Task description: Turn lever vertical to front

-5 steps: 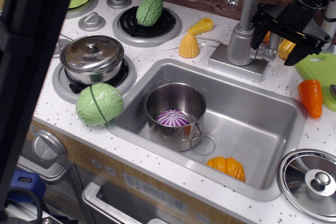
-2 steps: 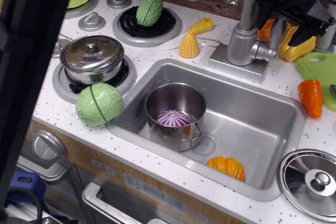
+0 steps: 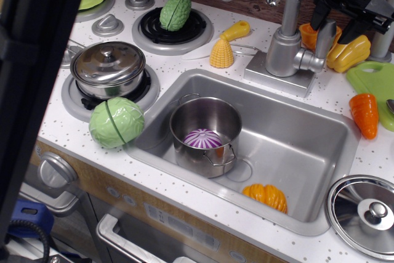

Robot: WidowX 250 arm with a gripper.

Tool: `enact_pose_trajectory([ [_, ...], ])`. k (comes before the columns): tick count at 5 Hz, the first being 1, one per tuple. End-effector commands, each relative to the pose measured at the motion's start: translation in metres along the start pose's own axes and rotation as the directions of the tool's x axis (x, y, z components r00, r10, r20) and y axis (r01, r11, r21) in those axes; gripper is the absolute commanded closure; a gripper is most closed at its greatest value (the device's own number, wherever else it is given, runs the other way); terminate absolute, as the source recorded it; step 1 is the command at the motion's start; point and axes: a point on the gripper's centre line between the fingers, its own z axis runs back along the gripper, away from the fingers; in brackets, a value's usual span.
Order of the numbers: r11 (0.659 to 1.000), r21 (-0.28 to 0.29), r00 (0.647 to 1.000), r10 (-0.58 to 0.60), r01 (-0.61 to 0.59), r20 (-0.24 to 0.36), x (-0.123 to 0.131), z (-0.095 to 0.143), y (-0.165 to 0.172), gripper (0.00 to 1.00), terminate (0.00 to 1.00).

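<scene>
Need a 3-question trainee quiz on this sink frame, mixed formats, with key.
1. True or false: the lever on the faucet points upward, and the gripper sits just above it with its jaws spread apart.
2. What lies inside the pot in the sink?
A. a purple-and-white vegetable
B. a carrot
C. a corn cob
3. Fill in: the lidded pot stands on a stove ____.

Key: 1 true; 2 A; 3 burner.
</scene>
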Motion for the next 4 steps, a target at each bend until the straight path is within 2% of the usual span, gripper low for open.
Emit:
enact_pose_trajectory([
  [1, 0.995, -0.047, 0.995, 0.088, -0.087, 0.035, 0.005, 0.029, 0.003, 1.0, 0.0],
  [3, 0.985, -0.051, 0.981, 0.161, -0.167, -0.106, -0.025, 0.038, -0.004, 1.0, 0.0],
  [4, 0.98, -0.059, 0.973, 0.179, -0.189, -0.148, -0.036, 0.038, -0.007, 1.0, 0.0],
])
